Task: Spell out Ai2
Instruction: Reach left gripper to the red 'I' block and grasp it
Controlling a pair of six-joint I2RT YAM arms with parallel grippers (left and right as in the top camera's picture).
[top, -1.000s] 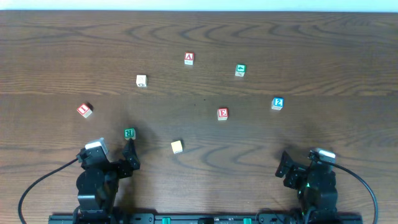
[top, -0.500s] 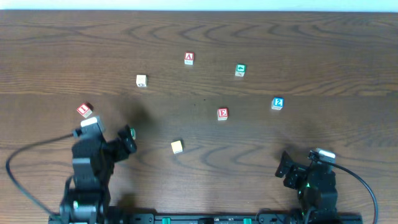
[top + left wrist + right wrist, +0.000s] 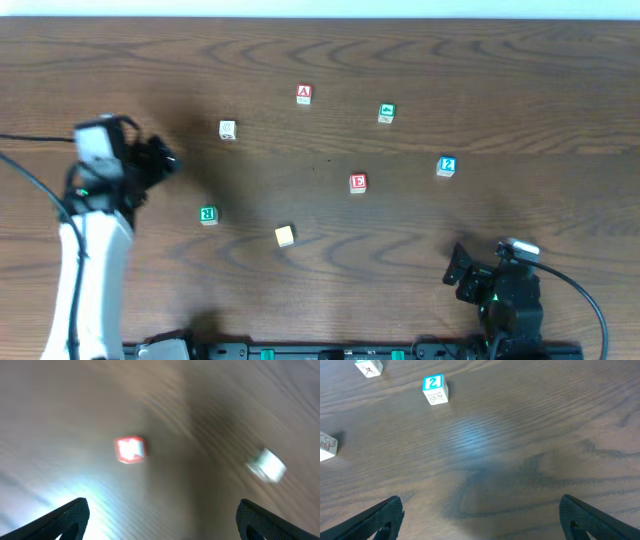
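Nothing of the word is laid out yet: the A cube (image 3: 304, 94) sits toward the far side of the bench (image 3: 520, 60), the 2 cube (image 3: 446, 166) lies well apart on the right, and what I take for the I cube (image 3: 130, 449), a red-marked blur in the left wrist view, is hidden from overhead. The left end effector (image 3: 165, 160) hovers over the bench's left part, fingers spread wide and empty, and the right end effector (image 3: 455, 272) rests near the front edge, likewise spread, holding nothing. All three cubes have yet to be gathered into a row.

A cube (image 3: 304, 94) lies farthest back; E cube (image 3: 358, 182) nearer (slightly right); 2 cube (image 3: 446, 166) right of that.
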